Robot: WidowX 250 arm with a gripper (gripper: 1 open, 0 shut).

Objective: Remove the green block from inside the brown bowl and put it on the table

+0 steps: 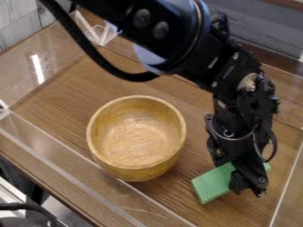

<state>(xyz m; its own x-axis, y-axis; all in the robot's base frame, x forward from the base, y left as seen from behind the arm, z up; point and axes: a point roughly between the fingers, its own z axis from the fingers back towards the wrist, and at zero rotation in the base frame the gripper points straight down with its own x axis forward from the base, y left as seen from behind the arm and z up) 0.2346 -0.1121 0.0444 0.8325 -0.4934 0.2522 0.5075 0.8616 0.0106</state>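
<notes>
The block [213, 185] is out of the bowl [135, 137] and low over the near right part of the tabletop [59, 87], beside the bowl and apart from it, with its far end between the fingers [243, 176], which are closed on it. Whether its underside lies flat on the wood I cannot tell. If it is a little above the surface, opening the fingers would let it drop and perhaps skid towards the near edge. If it is already down, pressing lower could jam it against the wood or twist it in the grip, since it seems held by one end only. Should the fingers part unevenly, the block could cling to one of them and be dragged or tipped as the arm [208, 60] lifts. A sideways swing towards the left edge while withdrawing could knock the bowl's rim, and a slack loop of the black cable [92, 50] might catch on something as the arm moves. Counted: one green block, one bowl with nothing visible inside it, one tabletop, one arm with one gripper, and at least one black cable; the clear walls along the edges are too cut off to count surely.
</notes>
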